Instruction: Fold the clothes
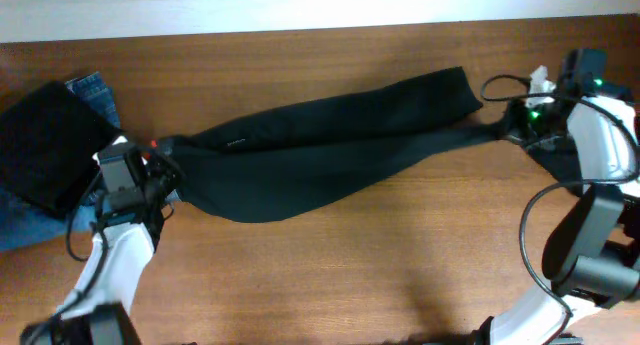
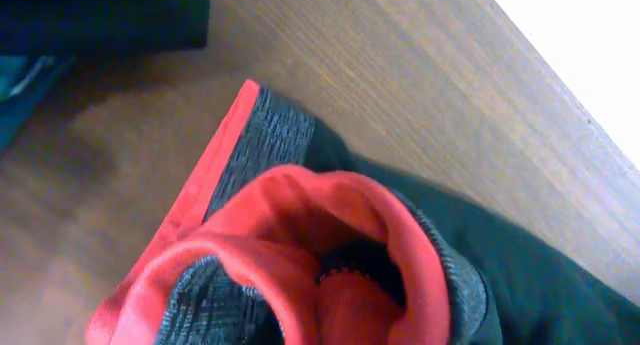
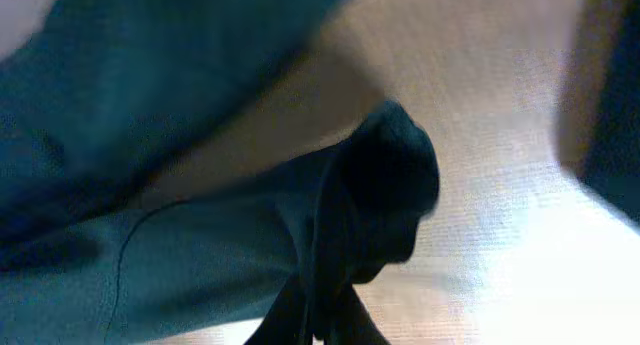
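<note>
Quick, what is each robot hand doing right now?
Left gripper: closed, holding the trousers at the waistband.
Right gripper: closed, holding the trousers' other end.

The trousers (image 1: pixel 330 145) are plain black. Their waistband (image 2: pixel 265 145) is grey with a dark fleck, and it is lined with red-orange trim (image 2: pixel 300 200). The worktop (image 1: pixel 350 275) is brown with wood grain. The jeans (image 1: pixel 95 90) are blue denim. The arms (image 1: pixel 115 263) are white and black.
</note>
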